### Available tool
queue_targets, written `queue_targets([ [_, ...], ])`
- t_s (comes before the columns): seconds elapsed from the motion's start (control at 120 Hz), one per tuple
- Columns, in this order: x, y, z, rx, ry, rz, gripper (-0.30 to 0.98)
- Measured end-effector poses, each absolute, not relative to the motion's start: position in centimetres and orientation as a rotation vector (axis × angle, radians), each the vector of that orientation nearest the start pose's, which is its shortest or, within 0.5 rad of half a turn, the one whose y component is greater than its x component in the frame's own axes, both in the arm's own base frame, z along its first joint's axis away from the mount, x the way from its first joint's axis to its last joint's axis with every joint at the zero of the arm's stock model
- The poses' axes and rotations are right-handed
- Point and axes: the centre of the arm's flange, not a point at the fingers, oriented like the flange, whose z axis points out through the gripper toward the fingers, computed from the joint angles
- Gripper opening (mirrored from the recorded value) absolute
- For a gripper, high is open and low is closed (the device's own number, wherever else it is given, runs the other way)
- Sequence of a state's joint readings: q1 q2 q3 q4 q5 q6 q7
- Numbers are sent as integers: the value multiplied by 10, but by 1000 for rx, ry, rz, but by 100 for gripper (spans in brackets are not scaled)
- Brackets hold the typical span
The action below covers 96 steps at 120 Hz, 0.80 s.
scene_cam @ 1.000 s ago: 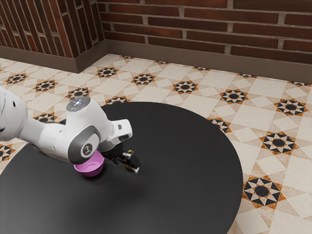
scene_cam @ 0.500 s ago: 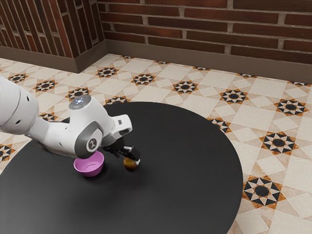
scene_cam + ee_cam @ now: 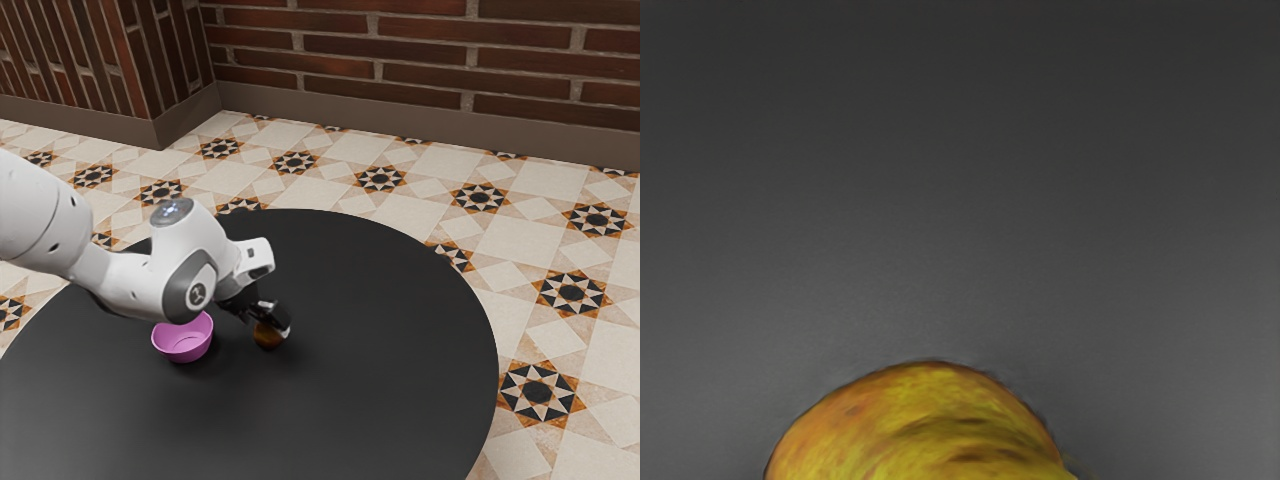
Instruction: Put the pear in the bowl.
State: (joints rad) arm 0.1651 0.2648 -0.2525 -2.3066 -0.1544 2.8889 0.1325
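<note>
My gripper [image 3: 272,325] is tilted down at the pear [image 3: 266,338], low at the bench, but I cannot tell how far open it is or whether it has hold of the fruit; from the wrist camera I see the pear's rounded, mottled yellow-orange skin close up. The pear is outside the pink bowl [image 3: 183,349], near it on the exterior view's right, while my white arm [image 3: 150,280] reaches in from the left and overlaps the bowl's far rim. Around them spreads the round black bench [image 3: 385,370], with patterned tiles [image 3: 535,340] and a brick wall [image 3: 430,50] beyond.
</note>
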Motion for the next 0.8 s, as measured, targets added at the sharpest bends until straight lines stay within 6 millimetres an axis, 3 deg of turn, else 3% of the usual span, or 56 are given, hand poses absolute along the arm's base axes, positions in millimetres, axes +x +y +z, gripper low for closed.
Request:
queue_targets([
  [0.283, 558, -37, 252, -3223, 116, -493, 69],
  [0.583, 561, -36, 251, -3222, 132, -496, 68],
  [0.8, 561, -32, 245, -3227, 127, -479, 59],
])
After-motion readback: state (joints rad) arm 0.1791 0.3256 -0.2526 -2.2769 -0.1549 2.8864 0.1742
